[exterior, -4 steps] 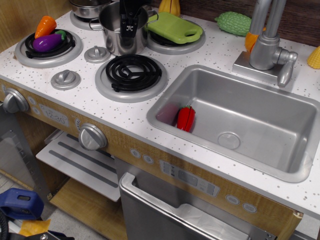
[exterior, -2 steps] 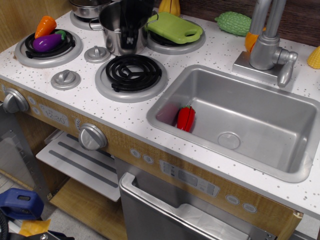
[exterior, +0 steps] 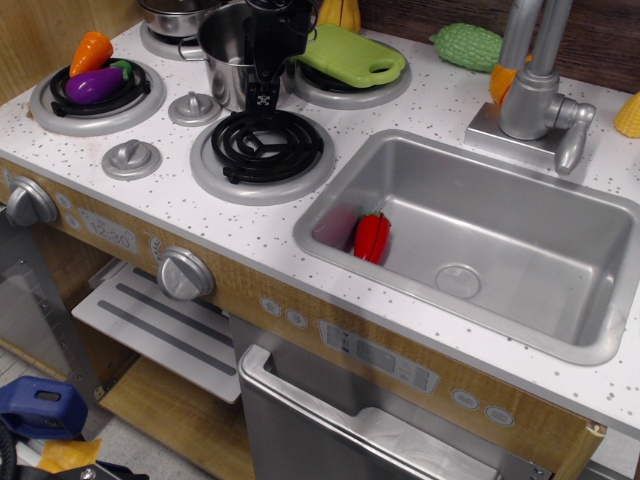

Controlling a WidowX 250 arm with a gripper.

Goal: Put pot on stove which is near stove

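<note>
The shiny steel pot stands upright on the white cooktop between the burners, just behind the bare front stove burner with its black coil. My black gripper hangs down over the pot's front right side and hides that half of it. Its fingertips reach almost to the pot's base, close to the burner's back edge. The fingers merge into one dark shape. I cannot tell whether they clamp the pot's wall or how far apart they are.
A green cutting board covers the back right burner, and a shallow steel pan sits on the back left one. A purple eggplant and an orange carrot lie on the left burner. Knob caps stand beside the pot. The sink holds a red pepper.
My gripper has come down from over the pot's mouth to low along its front right side, towards the front burner. The pot stays in about the same place.
</note>
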